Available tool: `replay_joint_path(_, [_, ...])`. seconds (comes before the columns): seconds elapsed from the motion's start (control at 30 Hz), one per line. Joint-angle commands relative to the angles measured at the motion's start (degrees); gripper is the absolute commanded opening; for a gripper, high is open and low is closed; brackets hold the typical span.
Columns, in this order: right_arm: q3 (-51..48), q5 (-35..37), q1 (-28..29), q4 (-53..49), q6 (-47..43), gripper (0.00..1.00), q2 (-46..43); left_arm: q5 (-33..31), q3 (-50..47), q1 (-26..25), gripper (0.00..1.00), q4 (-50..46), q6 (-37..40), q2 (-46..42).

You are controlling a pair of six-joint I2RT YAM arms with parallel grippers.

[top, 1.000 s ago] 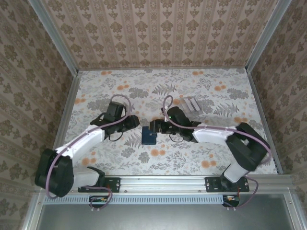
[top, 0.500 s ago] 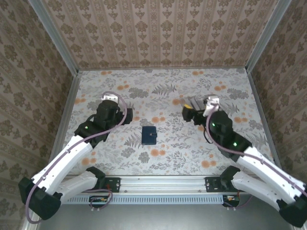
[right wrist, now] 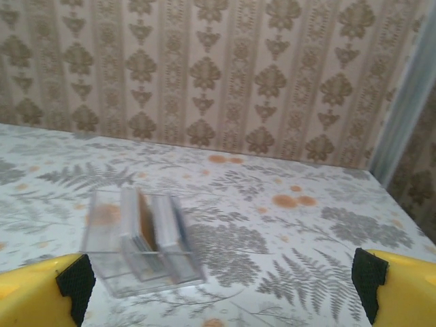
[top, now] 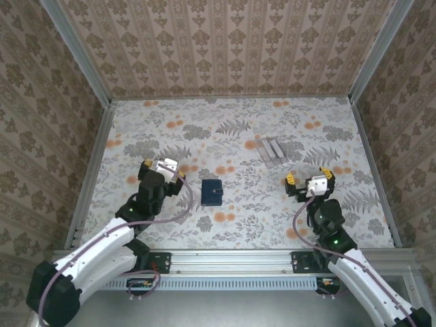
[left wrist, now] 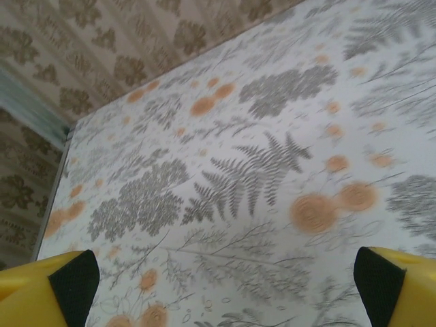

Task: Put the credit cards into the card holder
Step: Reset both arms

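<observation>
Behind-right of card holder [top: 212, 193], card rack [top: 271, 151]

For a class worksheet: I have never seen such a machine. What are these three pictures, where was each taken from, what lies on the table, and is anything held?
Two robot arms, the left arm and right arm, are bolted at the near edge of a flower-patterned table. One picture looks down from above and behind them. The other two come from cameras on the wrists; the yellow fingertips in their bottom corners belong to each arm's own tool. The left tool and right tool both stand wide open, holding nothing. Between the arms lies a dark navy card holder, apparently closed. Farther back sits a clear stand with cards upright in it, which the right wrist camera faces.
</observation>
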Motion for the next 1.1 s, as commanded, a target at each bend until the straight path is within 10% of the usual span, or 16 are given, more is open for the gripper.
replay_joint_path(0.0, [-1.46, -8.59, -7.38, 8.15, 3.61, 1.00, 5.96, 6.01, -0.38, 8.96, 1.00, 11.13, -1.16, 1.63])
replay_joint_path(0.87, [10.08, -18.31, -18.15, 50.62, 8.08, 1.00, 69.79, 23.09, -3.80, 27.39, 1.00, 59.41, -2.36, 44.22])
replay_joint_path(1.07, [15.95, -19.14, -17.95, 41.38, 7.29, 1.00, 70.87, 26.97, 2.46, 29.59, 1.00, 44.10, -4.48, 42.41])
